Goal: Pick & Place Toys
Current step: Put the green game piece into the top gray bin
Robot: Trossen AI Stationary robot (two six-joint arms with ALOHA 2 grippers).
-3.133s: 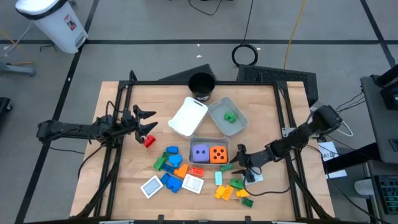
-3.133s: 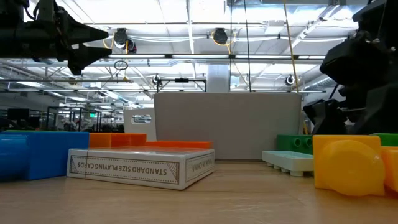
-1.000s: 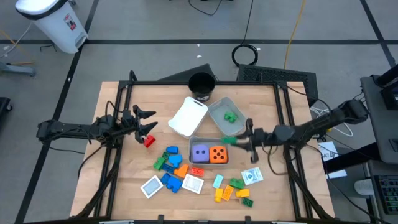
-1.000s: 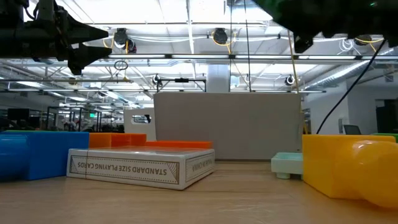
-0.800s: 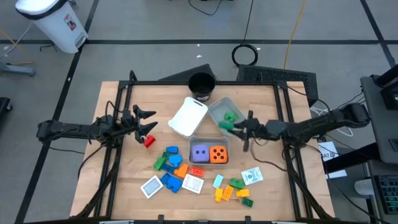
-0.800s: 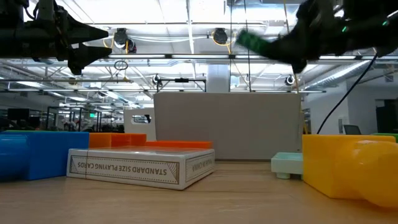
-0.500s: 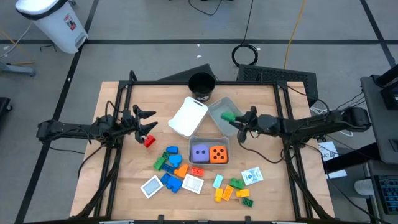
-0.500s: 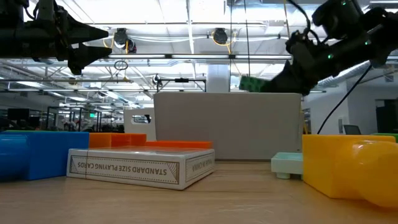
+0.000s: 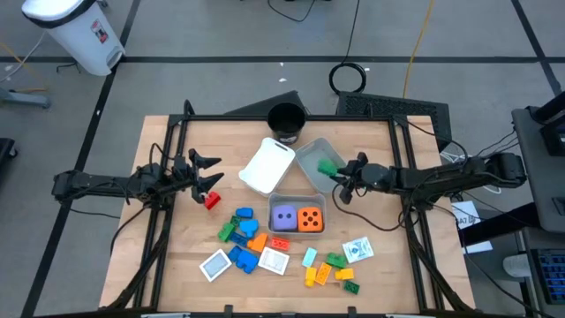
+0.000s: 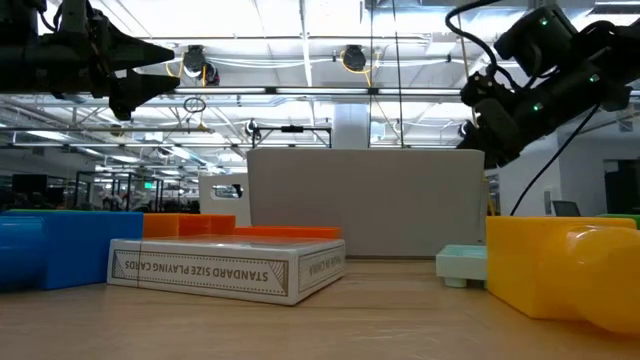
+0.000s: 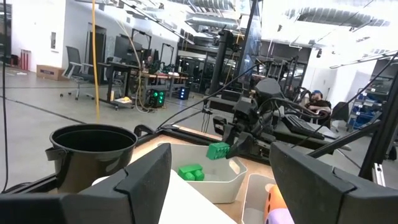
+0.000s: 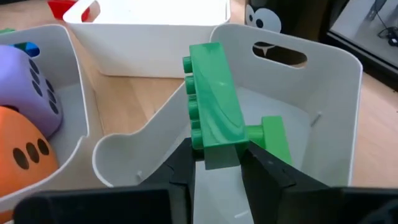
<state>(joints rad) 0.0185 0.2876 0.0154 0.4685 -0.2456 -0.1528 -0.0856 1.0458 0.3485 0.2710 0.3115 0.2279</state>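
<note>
1. Since a second ago, the green brick has been carried by the right gripper from the loose toys up to the grey tray — one more toy is judged nearly sorted.
2. The brick is pinched between closed fingers and held above the tray, over another green block lying inside.
3. Its long axis runs straight out from the fingers, studs turned sideways.
4. The left gripper is held open, empty, near a red block — well apart from the trays.

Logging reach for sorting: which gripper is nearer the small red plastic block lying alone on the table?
Left. The left gripper hangs just beside the small red plastic block; the right gripper is across the table.
</note>
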